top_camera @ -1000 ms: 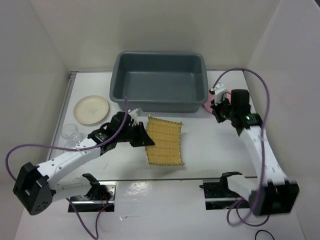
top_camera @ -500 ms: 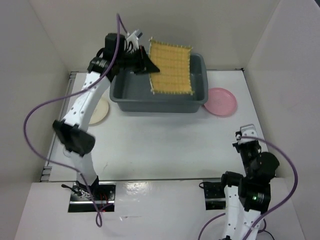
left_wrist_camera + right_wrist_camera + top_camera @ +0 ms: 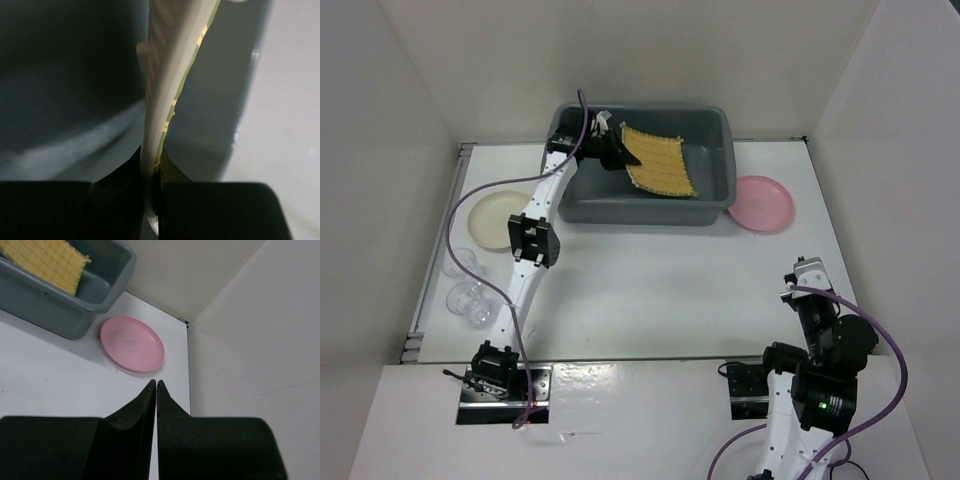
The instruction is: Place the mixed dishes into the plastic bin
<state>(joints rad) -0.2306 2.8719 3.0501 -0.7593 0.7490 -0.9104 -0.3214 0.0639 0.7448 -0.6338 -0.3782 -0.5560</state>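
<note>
My left gripper (image 3: pixel 611 155) is shut on the left edge of the yellow woven mat (image 3: pixel 660 162) and holds it tilted inside the dark grey plastic bin (image 3: pixel 720 200). In the left wrist view the mat (image 3: pixel 165 85) runs edge-on from between the jaws, with the bin's wall (image 3: pixel 65 75) behind. The pink plate (image 3: pixel 761 203) lies on the table right of the bin and also shows in the right wrist view (image 3: pixel 132 343). The cream plate (image 3: pixel 495 219) lies left of the bin. Clear glasses (image 3: pixel 467 297) stand at the left edge. My right gripper (image 3: pixel 156 383) is shut and empty, pulled back near the front right.
White walls enclose the table on the left, back and right. The right wall (image 3: pixel 250 340) stands close beside my right gripper. A metal strip (image 3: pixel 430 290) runs along the table's left edge by the glasses.
My left gripper has carried the mat from the table up over the bin and lowered it into the bin. My right arm has drawn back from the pink plate to the front right.
</note>
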